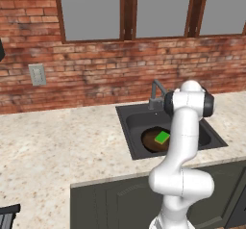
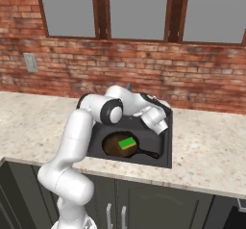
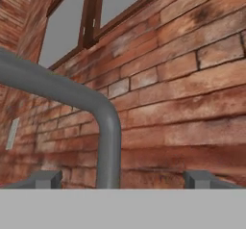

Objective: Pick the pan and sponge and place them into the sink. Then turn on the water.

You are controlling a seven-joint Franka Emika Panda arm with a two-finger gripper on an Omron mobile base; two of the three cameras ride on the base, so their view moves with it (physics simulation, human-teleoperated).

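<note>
The dark brown pan lies in the dark sink, with the green sponge resting on it. From the right, the pan carries the sponge and its handle points to the basin's right. In the hand view my gripper is open, its fingertips spread wide. The grey faucet pipe rises between them, nearer the left tip and touching neither. My hand hovers over the back of the sink. The water is out of view.
A brick wall with windows runs close behind the faucet. Speckled counter stretches to the left of the sink and also to its right. A wall outlet sits on the bricks at the left.
</note>
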